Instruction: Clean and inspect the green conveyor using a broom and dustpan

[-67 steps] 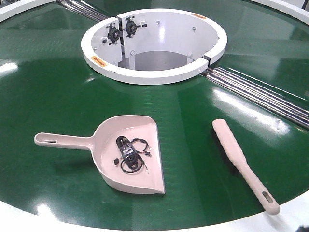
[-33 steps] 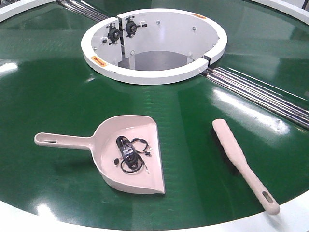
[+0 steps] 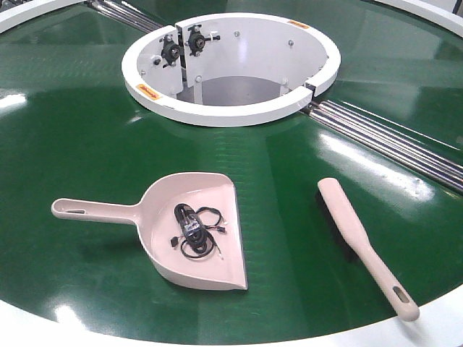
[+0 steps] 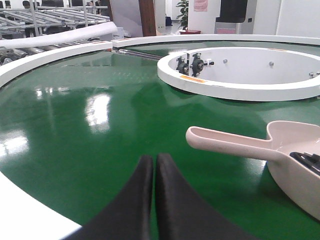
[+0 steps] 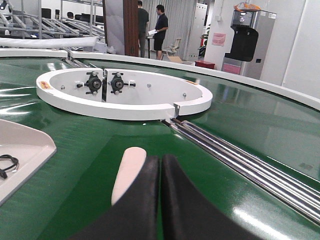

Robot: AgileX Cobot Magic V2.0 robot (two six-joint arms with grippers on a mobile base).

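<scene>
Nothing has moved since the earlier frames. Dustpan [image 3: 192, 231], holding a tangled black cable [image 3: 194, 230], lies on the green conveyor [image 3: 79, 144], handle pointing left; broom [image 3: 362, 242] lies well apart to its right, near the white rim. Left gripper [image 4: 151, 165] and right gripper [image 5: 161, 165]: jaws closed, empty, above the belt.

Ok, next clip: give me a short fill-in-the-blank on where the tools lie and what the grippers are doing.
1. The tangle of black cable lies inside the ____.
2. The broom lies to the ____ of the dustpan in the front view.
3. Both the left gripper and the right gripper have jaws that are ____.
4. The tools rest on the green conveyor, nearer the camera than the white ____.

Missing words: dustpan; right; shut; ring
</scene>
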